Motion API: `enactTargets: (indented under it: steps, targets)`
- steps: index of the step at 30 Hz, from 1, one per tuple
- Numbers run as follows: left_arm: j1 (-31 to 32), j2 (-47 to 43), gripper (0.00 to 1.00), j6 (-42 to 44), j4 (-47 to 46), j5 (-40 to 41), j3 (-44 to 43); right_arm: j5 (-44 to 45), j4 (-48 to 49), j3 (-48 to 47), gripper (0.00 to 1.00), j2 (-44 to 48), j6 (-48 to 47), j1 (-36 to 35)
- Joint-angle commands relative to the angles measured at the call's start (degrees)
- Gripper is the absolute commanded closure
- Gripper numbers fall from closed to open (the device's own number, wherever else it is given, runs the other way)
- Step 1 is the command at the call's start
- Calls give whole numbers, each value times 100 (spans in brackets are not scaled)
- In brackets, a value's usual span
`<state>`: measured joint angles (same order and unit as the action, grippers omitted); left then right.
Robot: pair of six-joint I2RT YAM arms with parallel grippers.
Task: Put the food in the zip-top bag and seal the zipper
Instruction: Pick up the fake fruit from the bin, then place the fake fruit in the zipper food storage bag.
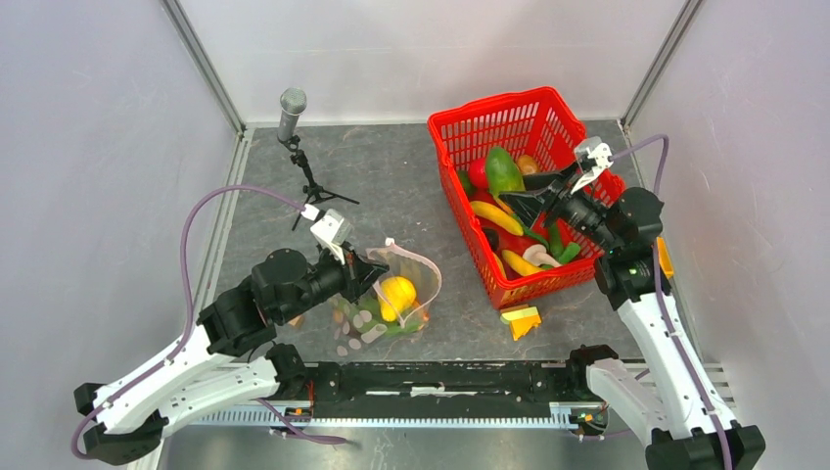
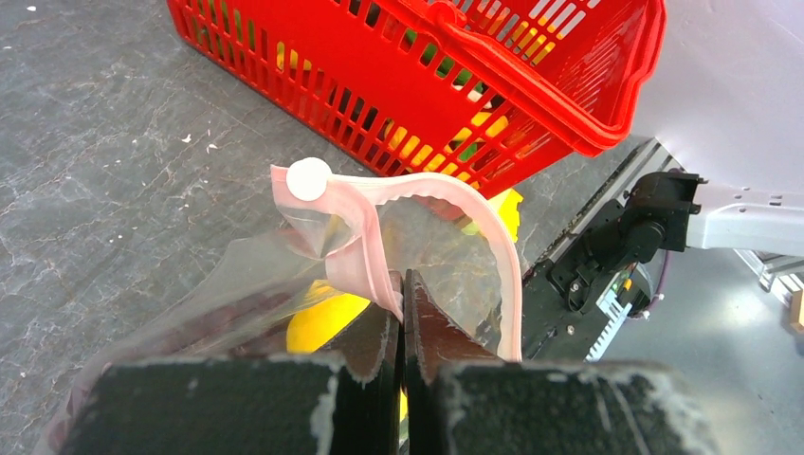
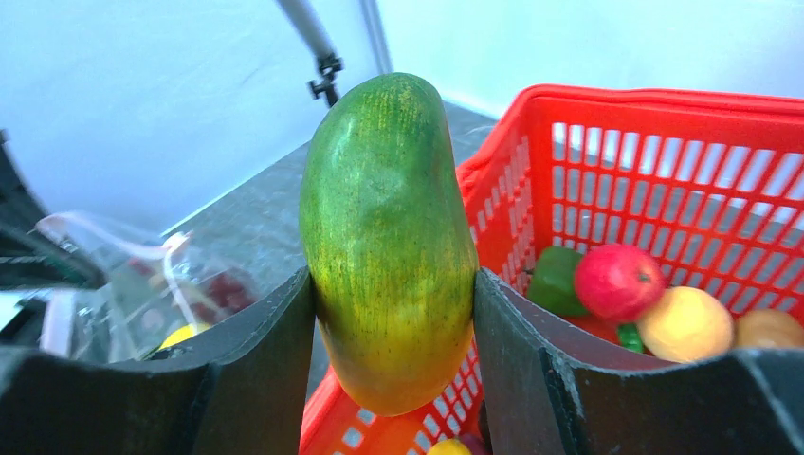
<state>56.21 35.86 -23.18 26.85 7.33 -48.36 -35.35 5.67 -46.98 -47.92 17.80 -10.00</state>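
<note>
Grey marbled tabletop between white walls; left hand pinches the zip-top bag by its zipper, right hand clamps a green mango.

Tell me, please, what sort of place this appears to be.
Probably a robotics lab's enclosed test cell, not a kitchen: plain white walls in metal framing, a microphone on a small tripod on the grey tabletop, and toy food in a red basket.

Right hand apparently grips green mango.
</note>
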Motion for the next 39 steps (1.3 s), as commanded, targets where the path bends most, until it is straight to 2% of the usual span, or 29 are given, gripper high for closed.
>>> enactTargets:
  steps: [1, 3, 9, 17, 22, 27, 30, 36, 39]
  targets:
    - [-24, 61, 98, -99, -553, -55, -33, -908, 413, 77, 53, 91, 351, -140]
    - [-24, 105, 98, -99, -592, -77, -25, -960, 790, 293, 51, 102, 519, -371]
    - [-29, 172, 98, -98, -617, -100, -16, -422, 205, -14, 52, -200, -2, -1769]
    - [-27, 87, 98, -84, -546, -39, -74, 160, 605, 370, 51, -390, 331, -3041]
    - [-28, 121, 98, -105, -372, 39, -221, 735, 126, 333, 51, -659, 140, -3872]
    - [-28, 107, 98, -240, 97, 212, -573, 1419, -498, 293, 50, -932, -59, -4410]
    - [-30, 206, 98, -336, 504, 280, -877, 1590, -524, 238, 50, -1168, -46, -4553]
    - [-29, 756, 98, -456, 1710, 114, -1769, 2617, -884, -275, 50, -1612, -171, -4867]
    - [-24, 1035, 98, -443, 2086, -10, -2007, 2847, -973, -594, 50, -1876, -296, -5062]
